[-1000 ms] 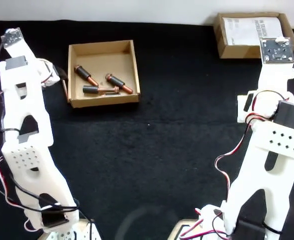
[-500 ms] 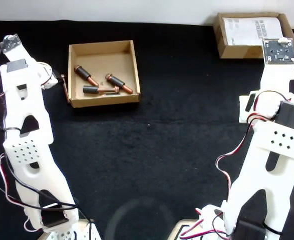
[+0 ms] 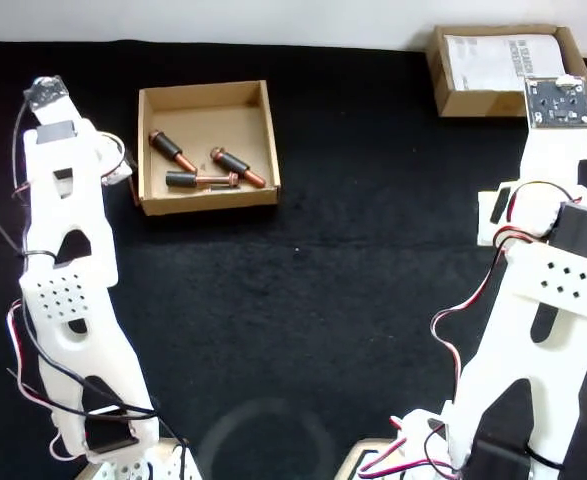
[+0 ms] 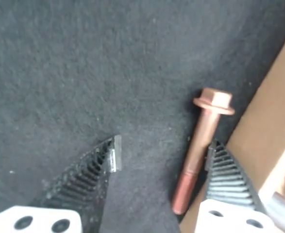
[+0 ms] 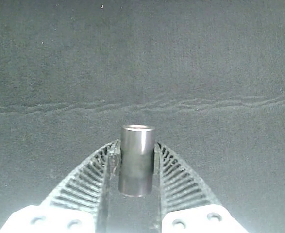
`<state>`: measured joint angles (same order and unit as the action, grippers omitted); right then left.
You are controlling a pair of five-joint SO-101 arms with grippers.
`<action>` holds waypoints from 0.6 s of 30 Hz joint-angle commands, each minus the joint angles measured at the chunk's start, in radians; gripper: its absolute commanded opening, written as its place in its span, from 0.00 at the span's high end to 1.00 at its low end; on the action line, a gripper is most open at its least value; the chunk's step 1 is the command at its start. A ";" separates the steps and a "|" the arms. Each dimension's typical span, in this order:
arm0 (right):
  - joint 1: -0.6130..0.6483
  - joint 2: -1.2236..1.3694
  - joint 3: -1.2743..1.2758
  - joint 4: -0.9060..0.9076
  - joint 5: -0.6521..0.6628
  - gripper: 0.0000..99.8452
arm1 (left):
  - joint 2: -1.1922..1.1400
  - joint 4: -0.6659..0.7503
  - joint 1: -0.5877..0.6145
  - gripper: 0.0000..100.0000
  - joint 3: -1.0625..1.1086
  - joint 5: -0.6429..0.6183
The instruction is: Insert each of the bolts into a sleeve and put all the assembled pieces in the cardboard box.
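This looks like the last pairing: three assembled pieces (image 3: 235,165) lie in the cardboard box (image 3: 205,203), and one loose bolt (image 4: 200,141) lies flat on the black worktop (image 3: 353,250), just beside the box's outer wall. The left pincer (image 4: 165,145) stands wide astride it, one finger right next to the shank. I'd say it must close squarely on that shank next. The bolt is copper-coloured, with a flanged hex head. The right pincer (image 5: 136,145) grips a dark, smooth sleeve (image 5: 137,165), its open bore facing outward.
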<state>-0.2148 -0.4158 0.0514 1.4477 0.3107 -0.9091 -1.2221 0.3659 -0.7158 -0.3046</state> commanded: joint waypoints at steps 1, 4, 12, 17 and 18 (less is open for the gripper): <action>-0.021 -0.012 -0.004 -0.008 0.008 0.99 | -0.008 0.002 -0.061 0.72 -0.035 0.000; -0.031 -0.012 -0.004 -0.013 0.008 0.99 | -0.033 0.018 -0.067 0.79 -0.036 0.006; -0.019 -0.002 0.018 -0.018 0.000 0.99 | -0.039 0.124 -0.054 0.99 -0.036 0.006; 0.042 -0.007 0.065 -0.074 0.000 0.99 | 0.005 0.083 -0.053 0.99 -0.113 0.006; 0.058 -0.004 0.070 -0.099 0.000 0.99 | 0.027 0.054 -0.053 0.99 -0.137 0.006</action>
<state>-0.1995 -0.4143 0.1189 1.4001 0.3107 -0.9567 -1.1208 0.3245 -0.7833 -0.3030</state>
